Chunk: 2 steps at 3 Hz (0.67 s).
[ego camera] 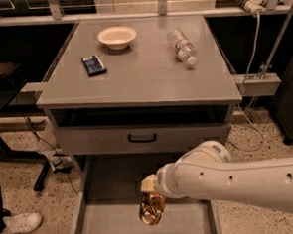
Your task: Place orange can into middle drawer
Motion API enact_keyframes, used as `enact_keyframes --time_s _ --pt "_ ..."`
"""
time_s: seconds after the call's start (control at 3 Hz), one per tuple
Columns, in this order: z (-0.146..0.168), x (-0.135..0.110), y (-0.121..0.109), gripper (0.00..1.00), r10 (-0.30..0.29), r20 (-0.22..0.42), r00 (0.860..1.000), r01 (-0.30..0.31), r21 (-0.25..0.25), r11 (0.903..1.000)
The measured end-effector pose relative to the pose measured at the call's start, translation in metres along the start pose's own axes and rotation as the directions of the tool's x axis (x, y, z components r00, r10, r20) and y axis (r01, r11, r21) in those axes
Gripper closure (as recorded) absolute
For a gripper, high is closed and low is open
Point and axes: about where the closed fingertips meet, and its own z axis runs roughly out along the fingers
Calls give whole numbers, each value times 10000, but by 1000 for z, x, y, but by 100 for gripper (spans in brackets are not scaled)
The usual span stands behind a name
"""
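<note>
The orange can (152, 211) hangs tilted in my gripper (150, 197), just below the cream wrist of my white arm (240, 183), which reaches in from the right. The gripper is shut on the can and holds it over the middle drawer (111, 225). That drawer is a wide grey tray pulled out low at the cabinet's front, with a flat floor and low side walls. The can is over the middle of the tray; I cannot tell whether it touches the floor. The fingers are visible at the top of the can.
A closed grey drawer front with a black handle (142, 137) sits above the open tray. On the cabinet top (144, 79) lie a cream bowl (116, 36), a clear water bottle (182, 46) and a dark blue packet (93, 64). A person's shoe (18, 223) is at the lower left.
</note>
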Motion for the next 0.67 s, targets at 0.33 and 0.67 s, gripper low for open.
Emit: enact_keyframes --time_s 0.33,0.67 --pt "2 1 -1 100 -55 -7 10000 55 5 10000" --pt "10 -6 -15 100 16 483 9988 -20 76 10000"
